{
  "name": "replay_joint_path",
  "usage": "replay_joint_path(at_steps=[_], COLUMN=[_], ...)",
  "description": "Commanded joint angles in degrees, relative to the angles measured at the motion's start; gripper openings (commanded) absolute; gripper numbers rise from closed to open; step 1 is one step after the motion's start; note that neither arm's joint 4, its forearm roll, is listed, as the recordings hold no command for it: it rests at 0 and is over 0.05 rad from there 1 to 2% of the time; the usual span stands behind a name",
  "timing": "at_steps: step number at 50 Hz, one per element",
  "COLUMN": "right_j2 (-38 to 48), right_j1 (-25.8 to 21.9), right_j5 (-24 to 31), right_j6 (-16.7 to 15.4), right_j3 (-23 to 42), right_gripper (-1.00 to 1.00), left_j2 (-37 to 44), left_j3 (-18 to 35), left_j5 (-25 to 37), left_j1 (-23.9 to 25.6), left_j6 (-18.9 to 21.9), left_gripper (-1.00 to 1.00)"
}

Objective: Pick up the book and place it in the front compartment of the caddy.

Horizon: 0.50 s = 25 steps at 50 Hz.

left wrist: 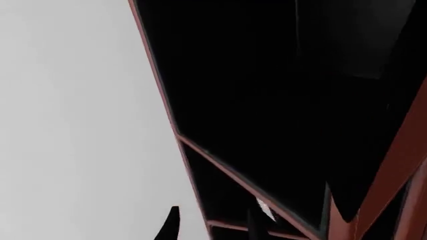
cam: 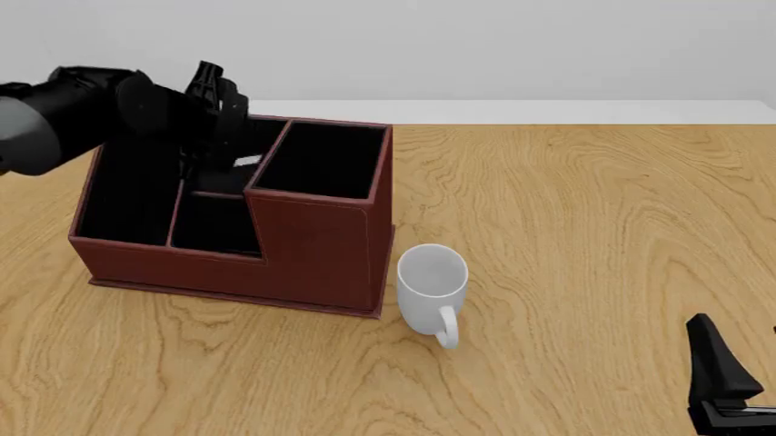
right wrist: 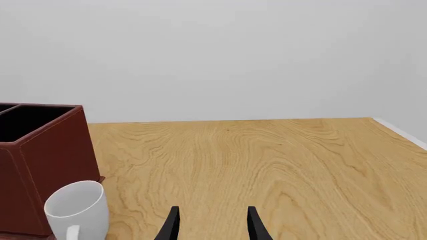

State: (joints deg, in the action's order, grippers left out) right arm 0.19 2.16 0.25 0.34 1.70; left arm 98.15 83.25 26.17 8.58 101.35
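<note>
The dark reddish-brown caddy (cam: pixel 315 245) stands at the left of the table. My left gripper (cam: pixel 218 154) hangs over its middle, fingers pointing down into the black interior, and is open. The book is black against black; only its white-grey page edge (cam: pixel 246 162) shows just below the fingers, inside the caddy behind the low front divider. I cannot tell which compartment holds it. In the left wrist view the page edge (left wrist: pixel 265 209) shows as a sliver beside one fingertip of the gripper (left wrist: pixel 212 227), with caddy dividers (left wrist: pixel 393 165) around. My right gripper (cam: pixel 715 363) is open and empty at the near right.
A white mug (cam: pixel 431 286) stands upright just right of the caddy's near corner; it also shows in the right wrist view (right wrist: pixel 79 210), next to the caddy wall (right wrist: pixel 47 150). The right gripper (right wrist: pixel 212 225) points across the wooden table (right wrist: pixel 267 160) toward a plain wall.
</note>
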Motion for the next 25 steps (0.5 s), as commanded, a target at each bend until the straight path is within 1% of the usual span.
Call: replay_joint_path(at_steps=[1, 10, 14, 16, 17, 21, 25], right_j2=[0.0, 0.0, 0.0, 0.0, 0.0, 0.0, 0.0], right_j1=[-0.1, -0.3, -0.5, -0.6, -0.6, -0.6, -0.7], right_j5=[0.0, 0.0, 0.0, 0.0, 0.0, 0.1, 0.1], right_j6=[0.0, 0.0, 0.0, -0.1, 0.0, 0.0, 0.2], right_j3=[0.0, 0.1, 0.1, 0.1, 0.2, 0.2, 0.2], right_gripper=[1.0, 1.0, 1.0, 1.0, 1.0, 1.0, 1.0], left_j2=[0.2, -0.7, -1.6, -2.2, -2.9, -8.9, -13.7], left_j3=[-1.1, -0.8, -0.9, -1.8, -2.1, -2.8, -5.3], left_j5=[-4.0, -3.9, -4.9, -5.7, -5.7, -2.0, -1.4], left_j1=[-0.6, -0.1, 0.8, 0.8, 1.0, 1.2, 1.6], left_j6=[1.1, -0.1, -0.8, -0.5, -0.9, -1.3, -1.7], left_gripper=[1.0, 1.0, 1.0, 1.0, 1.0, 1.0, 1.0])
